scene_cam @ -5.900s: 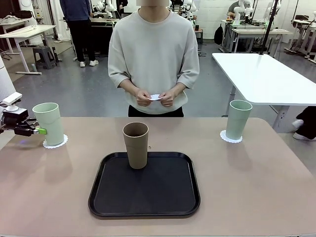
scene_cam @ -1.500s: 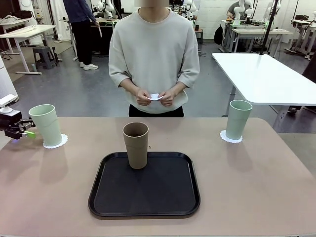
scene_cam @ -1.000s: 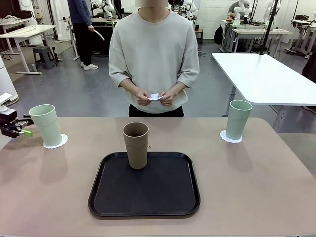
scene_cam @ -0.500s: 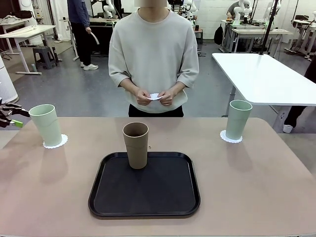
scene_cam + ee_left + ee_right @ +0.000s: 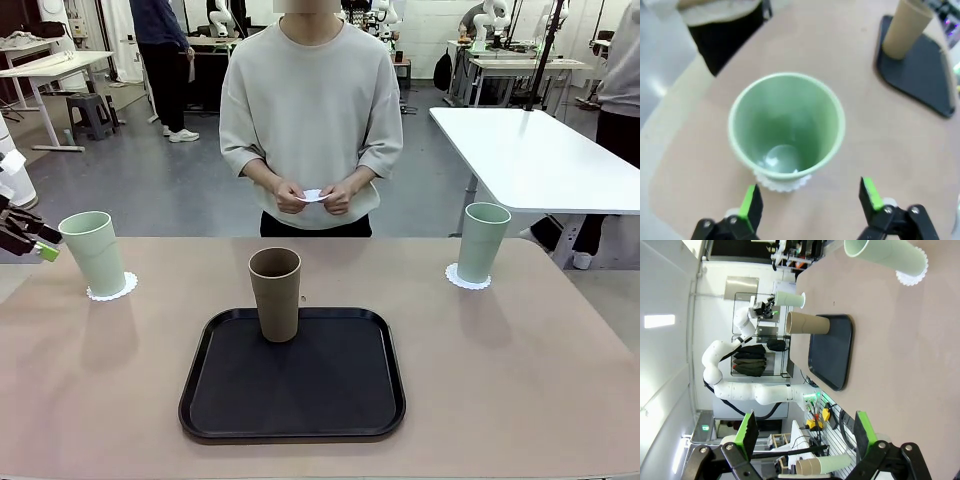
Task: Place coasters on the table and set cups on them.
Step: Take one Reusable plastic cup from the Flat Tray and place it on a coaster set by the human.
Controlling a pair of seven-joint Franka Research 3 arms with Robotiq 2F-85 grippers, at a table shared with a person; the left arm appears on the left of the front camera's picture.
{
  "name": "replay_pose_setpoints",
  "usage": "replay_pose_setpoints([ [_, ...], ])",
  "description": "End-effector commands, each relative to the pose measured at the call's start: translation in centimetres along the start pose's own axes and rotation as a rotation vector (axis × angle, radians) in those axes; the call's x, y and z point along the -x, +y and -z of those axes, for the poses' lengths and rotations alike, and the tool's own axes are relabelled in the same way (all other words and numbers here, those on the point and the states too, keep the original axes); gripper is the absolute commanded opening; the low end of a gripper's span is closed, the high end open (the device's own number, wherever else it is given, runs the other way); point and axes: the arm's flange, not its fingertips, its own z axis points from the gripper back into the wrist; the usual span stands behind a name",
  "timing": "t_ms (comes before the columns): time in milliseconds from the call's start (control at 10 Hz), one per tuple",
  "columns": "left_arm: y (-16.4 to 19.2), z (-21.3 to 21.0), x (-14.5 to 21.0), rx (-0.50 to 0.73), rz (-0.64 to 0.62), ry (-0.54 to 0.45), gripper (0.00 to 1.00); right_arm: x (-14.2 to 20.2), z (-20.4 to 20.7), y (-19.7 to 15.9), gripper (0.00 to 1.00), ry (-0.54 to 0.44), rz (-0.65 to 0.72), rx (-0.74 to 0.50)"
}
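left end effector [image 5: 809, 192] spread, empty, 9 o'clock of left mint cup [image 5: 93, 252] on left coaster [image 5: 112, 292] | right end effector [image 5: 803, 432] spread, empty | right mint cup [image 5: 482, 242] on right coaster [image 5: 466, 281], 2 o'clock of tray [image 5: 300, 405] | brown cup [image 5: 275, 293] parked on tray, likely awaiting third coaster [image 5: 314, 196] (person [image 5: 310, 100] holds it)

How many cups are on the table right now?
3: left mint cup on the left coaster; right mint cup on the right coaster; brown cup on the tray, middle of the back edge. None look hidden.
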Motion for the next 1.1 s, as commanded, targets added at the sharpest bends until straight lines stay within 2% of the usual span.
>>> replay_pose_setpoints([
  [0, -3.9, -0.9, -1.0, 0.003, -0.082, 0.082, 1.0, 0.0, -0.1, 0.1, 1.0, -0.002, 0.015, 0.001],
  [300, -7.5, -1.8, -0.8, 0.028, -0.139, 0.17, 1.0, 0.0, -0.1, 0.1, 1.0, -0.002, 0.015, 0.001],
  [500, -9.8, -2.1, -1.7, 0.041, -0.286, 0.268, 1.0, 0.0, -0.1, 0.1, 1.0, -0.002, 0.015, 0.001],
  [700, -11.9, -2.5, -3.4, -0.023, -0.295, 0.392, 1.0, 0.0, -0.1, 0.1, 1.0, -0.002, 0.015, 0.001],
  [900, -14.6, -2.4, -5.6, -0.135, -0.335, 0.577, 1.0, 0.0, -0.1, 0.1, 1.0, -0.002, 0.015, 0.001],
  [1000, -16.1, -2.1, -7.0, -0.218, -0.339, 0.629, 1.0, 0.0, -0.1, 0.1, 1.0, -0.002, 0.015, 0.001],
])
